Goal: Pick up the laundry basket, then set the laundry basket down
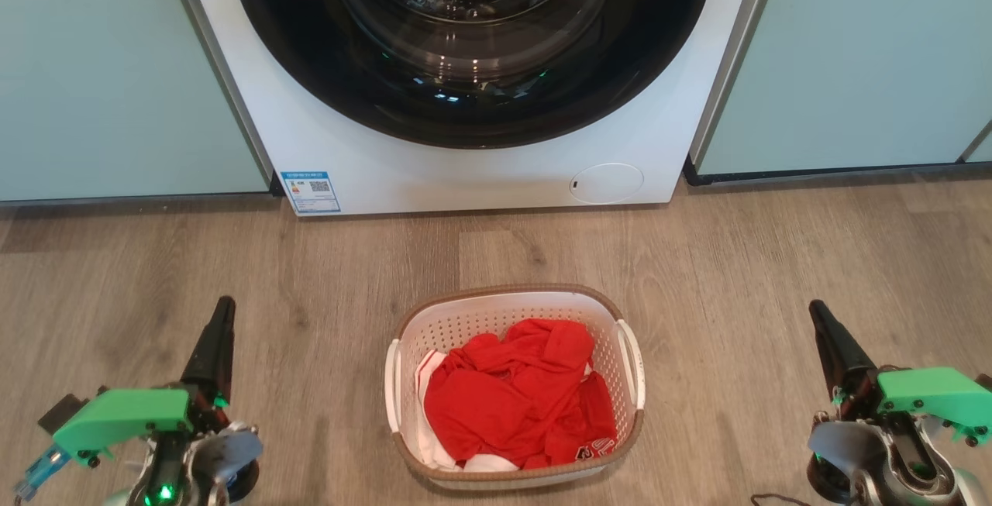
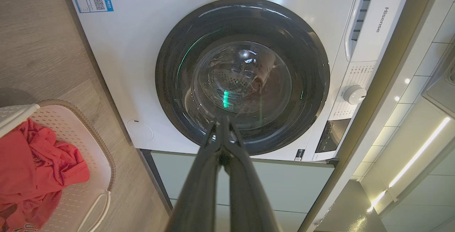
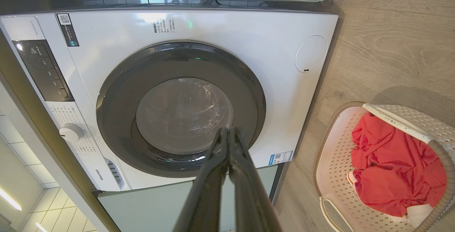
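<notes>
Left end effector, right end effector: clenched, apart from perforated plastic laundry basket.

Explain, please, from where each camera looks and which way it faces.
Head view: on the robot's head, facing forward and down at the laundry basket before the washer; left gripper lower left, right gripper lower right, both shut.
Left wrist view: on the left wrist, looking along its shut fingers at the washer door; basket at lower left.
Right wrist view: on the right wrist, looking along its shut fingers at the door; basket at lower right.
Shared: both wrist views show the door and the basket's red clothes.
</notes>
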Controlling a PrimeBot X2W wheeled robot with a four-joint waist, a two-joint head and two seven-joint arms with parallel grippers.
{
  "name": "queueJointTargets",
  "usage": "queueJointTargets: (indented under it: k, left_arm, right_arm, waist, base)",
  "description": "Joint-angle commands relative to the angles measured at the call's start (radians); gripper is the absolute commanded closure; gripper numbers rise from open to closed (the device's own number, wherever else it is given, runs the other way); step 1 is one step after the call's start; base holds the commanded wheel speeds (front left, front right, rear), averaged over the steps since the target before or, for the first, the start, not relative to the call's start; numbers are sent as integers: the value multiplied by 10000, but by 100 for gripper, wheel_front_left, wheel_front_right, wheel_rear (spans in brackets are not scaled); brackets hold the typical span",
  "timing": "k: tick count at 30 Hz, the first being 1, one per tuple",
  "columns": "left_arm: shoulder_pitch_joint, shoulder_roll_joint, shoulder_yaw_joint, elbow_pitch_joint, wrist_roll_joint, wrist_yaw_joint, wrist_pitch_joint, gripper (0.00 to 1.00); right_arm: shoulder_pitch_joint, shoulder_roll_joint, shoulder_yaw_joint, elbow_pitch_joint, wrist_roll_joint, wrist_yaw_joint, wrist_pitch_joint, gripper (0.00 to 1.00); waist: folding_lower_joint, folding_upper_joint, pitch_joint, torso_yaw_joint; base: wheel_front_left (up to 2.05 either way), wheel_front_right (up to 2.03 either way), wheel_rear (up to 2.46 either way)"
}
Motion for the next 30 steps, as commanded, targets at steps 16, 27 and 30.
queueJointTargets:
  k: [16, 27, 30]
  left_arm:
    - [-599, 45, 376, -291, 99, -67, 40, 100]
    - [-599, 44, 376, -291, 100, -67, 40, 100]
    - [-599, 44, 376, -291, 100, -67, 40, 100]
  right_arm:
    - [-476, -75, 163, -309, -109, 16, 82, 100]
    - [-476, -75, 163, -308, -109, 16, 82, 100]
    - [-476, -75, 163, -308, -109, 16, 82, 100]
  waist:
    - [0, 0, 0, 0]
    - [0, 0, 0, 0]
    - [0, 0, 0, 0]
  base:
    - [0, 0, 0]
    - [0, 0, 0]
    - [0, 0, 0]
